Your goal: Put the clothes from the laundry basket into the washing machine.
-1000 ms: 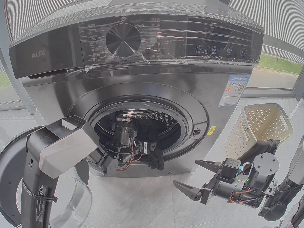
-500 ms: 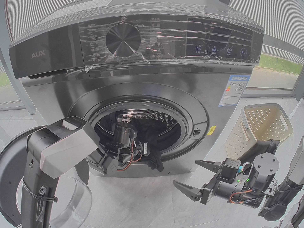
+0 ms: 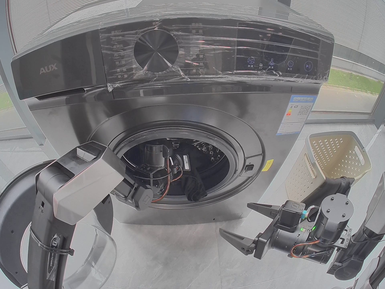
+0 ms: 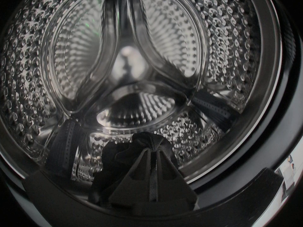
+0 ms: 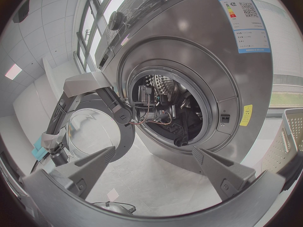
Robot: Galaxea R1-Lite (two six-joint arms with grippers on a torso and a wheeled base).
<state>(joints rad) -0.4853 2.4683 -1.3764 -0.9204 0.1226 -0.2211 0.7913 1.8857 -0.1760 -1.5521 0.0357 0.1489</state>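
Head view, washing machine (image 3: 192,101): door (image 3: 10,221) swung open at its left side. Left gripper (image 4: 153,153): inside the mouth of the drum (image 4: 176,41), fingers closed on a dark garment (image 4: 123,155). The garment bunches around the fingertips and hangs near the lower front rim of the opening. Right gripper (image 3: 236,219): jaws spread wide, holding nothing, above the floor (image 3: 180,253) before the machine's right front corner. Laundry basket (image 3: 335,151): standing upright, on the floor beside the machine's right side.
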